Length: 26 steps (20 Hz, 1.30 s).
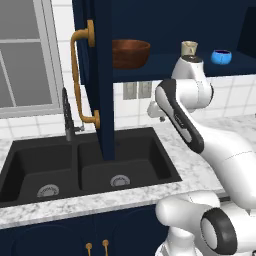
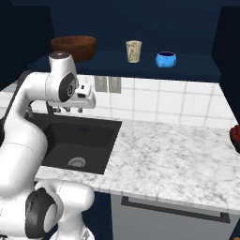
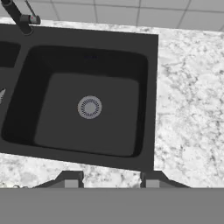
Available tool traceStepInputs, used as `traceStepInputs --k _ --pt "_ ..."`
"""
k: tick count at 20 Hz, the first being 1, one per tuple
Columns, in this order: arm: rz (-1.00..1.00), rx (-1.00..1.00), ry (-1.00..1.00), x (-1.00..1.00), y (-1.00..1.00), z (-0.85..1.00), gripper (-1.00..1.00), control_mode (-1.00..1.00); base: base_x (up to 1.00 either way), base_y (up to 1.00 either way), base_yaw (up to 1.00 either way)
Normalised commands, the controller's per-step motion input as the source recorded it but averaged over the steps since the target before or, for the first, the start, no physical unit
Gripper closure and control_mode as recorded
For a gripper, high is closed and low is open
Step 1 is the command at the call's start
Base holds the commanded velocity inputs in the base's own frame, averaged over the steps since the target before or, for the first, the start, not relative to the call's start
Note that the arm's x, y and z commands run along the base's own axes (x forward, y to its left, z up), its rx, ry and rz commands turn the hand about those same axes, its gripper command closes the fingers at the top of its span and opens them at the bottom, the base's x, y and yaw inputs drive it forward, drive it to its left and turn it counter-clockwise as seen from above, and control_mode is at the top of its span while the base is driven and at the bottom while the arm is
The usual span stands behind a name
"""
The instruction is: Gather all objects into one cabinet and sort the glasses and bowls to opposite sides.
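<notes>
The navy wall cabinet stands open, its door (image 1: 95, 75) with the curved brass handle (image 1: 79, 75) swung out over the sink. On its shelf (image 2: 197, 70) the brown wooden bowl (image 2: 74, 48) sits at the left. A beige cup (image 2: 133, 51) without a visible handle stands in the middle, and the small blue bowl (image 2: 166, 59) is right of it. The second cup is out of view. My gripper (image 3: 111, 180) is open and empty, pointing down over the right sink basin, below the shelf. In the left base view my arm partly covers the cup (image 1: 189, 48).
A black double sink (image 1: 90, 165) with a dark faucet (image 1: 67, 117) lies in the speckled marble counter (image 2: 173, 154). A window (image 1: 25, 55) is at the left, an outlet (image 2: 107, 84) on the tiled wall, and something red (image 2: 236, 137) at the counter's right edge.
</notes>
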Motion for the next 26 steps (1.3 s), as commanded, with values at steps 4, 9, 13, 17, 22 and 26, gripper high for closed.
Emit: traceStepInputs --k 4,9,13,17,22,26 --pt "0.0 -0.04 -0.02 -0.62 0.04 -0.04 -1.0 -1.0 0.0 0.0 0.0" --pt "0.0 -0.04 -0.22 -0.97 0.02 0.0 -1.0 -1.0 0.0 0.0 0.0" --pt "-0.01 0.0 -0.17 -0.94 -0.03 0.0 -1.0 -1.0 0.0 0.0 0.0" --pt "-0.03 0.0 -0.02 -0.39 -0.06 0.0 -1.0 1.0 -0.39 -0.07 -0.05" --pt "0.0 0.0 0.0 0.0 0.0 0.0 -1.0 1.0 -1.0 -0.51 -0.27" --pt "0.0 0.0 0.0 0.0 0.0 0.0 -1.0 1.0 -0.98 -0.52 -0.45"
